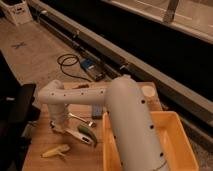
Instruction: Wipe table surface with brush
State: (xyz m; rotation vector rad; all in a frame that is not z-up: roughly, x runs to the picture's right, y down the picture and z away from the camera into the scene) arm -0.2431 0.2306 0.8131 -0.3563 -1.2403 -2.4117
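Note:
The table surface (45,137) is light brown wood at the lower left. The brush (81,133), with a white handle, lies slanted on it by a green, curved vegetable. My gripper (58,125) points down at the table at the left, right at the brush handle's left end. Whether it holds the handle cannot be told. My white arm (127,120) reaches in from the lower right and hides the middle of the table.
A yellow banana (55,150) lies near the front edge. A silver spoon (80,119) lies just behind the brush. A big yellow tub (175,145) fills the table's right side. A white cup (147,91) stands at the far corner. A black object (15,112) stands left of the table.

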